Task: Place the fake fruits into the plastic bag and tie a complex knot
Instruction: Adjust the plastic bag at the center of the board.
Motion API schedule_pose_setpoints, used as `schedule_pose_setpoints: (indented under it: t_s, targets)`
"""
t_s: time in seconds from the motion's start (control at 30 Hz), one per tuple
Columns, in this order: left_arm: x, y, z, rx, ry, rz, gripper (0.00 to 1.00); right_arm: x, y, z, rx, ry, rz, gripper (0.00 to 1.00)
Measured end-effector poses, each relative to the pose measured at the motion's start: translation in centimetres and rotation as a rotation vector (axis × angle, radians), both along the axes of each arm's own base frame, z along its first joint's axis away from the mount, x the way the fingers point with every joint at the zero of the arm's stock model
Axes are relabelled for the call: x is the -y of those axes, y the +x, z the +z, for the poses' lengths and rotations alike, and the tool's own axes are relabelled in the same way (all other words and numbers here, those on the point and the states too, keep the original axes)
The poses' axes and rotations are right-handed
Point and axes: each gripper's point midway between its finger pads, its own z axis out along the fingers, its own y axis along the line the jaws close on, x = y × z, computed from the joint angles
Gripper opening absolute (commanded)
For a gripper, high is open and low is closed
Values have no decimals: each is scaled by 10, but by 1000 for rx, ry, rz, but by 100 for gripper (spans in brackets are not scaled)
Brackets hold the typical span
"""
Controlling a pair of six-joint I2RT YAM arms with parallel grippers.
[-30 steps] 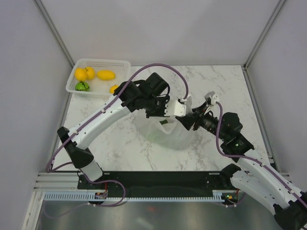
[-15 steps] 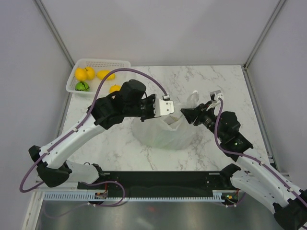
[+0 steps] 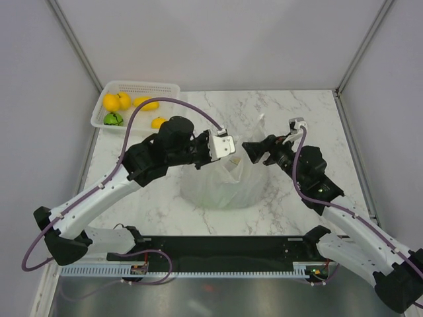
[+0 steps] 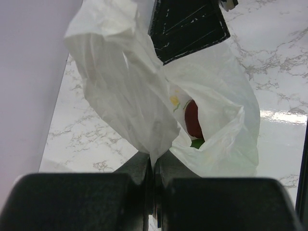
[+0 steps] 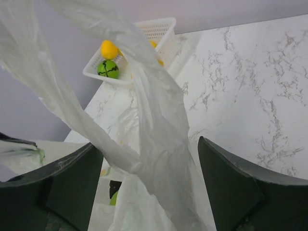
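The plastic bag [image 3: 221,188] sits mid-table with its mouth pulled up. My left gripper [image 3: 231,146] is shut on one handle loop; in the left wrist view its jaws [image 4: 154,166] pinch the white film. A dark red fruit [image 4: 193,119] and a green one [image 4: 196,143] show inside the bag. My right gripper [image 3: 254,150] is open at the bag's top. In the right wrist view its jaws [image 5: 151,180] stand wide apart around the bag's handle strips [image 5: 159,120], which cross in a loose twist [image 5: 134,164].
A white perforated basket [image 3: 142,84] stands at the far left corner, holding yellow fruits [image 3: 111,102] and a green one [image 3: 113,119]; it also shows in the right wrist view [image 5: 159,26]. Grey walls close in the table on three sides.
My left gripper has moved up with the handle. My right gripper has moved toward the far side, to the bag's top. A handle strip now stands up between them.
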Motion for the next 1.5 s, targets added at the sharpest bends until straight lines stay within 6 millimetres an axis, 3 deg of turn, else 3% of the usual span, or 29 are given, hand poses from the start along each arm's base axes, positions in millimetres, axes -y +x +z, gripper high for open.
schedule_pose_setpoints:
  t_s: [0.1,0.3,0.37,0.5,0.8,0.97,1.17,1.23,1.27,1.3,1.4,1.5]
  targets:
    - [-1,1,-3,-2,-9,10,2,-2,10,0,-19,10,-24,93]
    - [-8,4,-3,17,-54,51,2,-7,24,-6,-44,-3,-65,87]
    - [-12,4,-3,22,-70,69,2,-12,26,-7,-41,-15,-61,90]
    - [-23,11,-2,39,-99,126,2,-21,23,-2,17,-54,-5,98]
    - [-48,33,8,64,-145,243,2,-41,5,24,251,-120,176,98]
    - [-61,46,14,72,-172,300,2,-47,6,16,276,-160,226,97]
    - [-66,53,13,69,-191,324,2,-41,15,11,271,-184,189,87]
    - [-64,52,11,62,-194,314,2,-38,18,11,269,-191,166,64]
    - [-63,52,11,60,-196,311,2,-35,20,10,261,-191,147,37]
    - [-63,52,10,60,-198,310,2,-33,22,9,257,-200,130,28]
    - [-62,52,10,60,-201,309,2,-23,30,10,205,-207,63,6]
    - [-64,55,10,61,-201,317,2,-13,41,21,158,-210,-21,0]
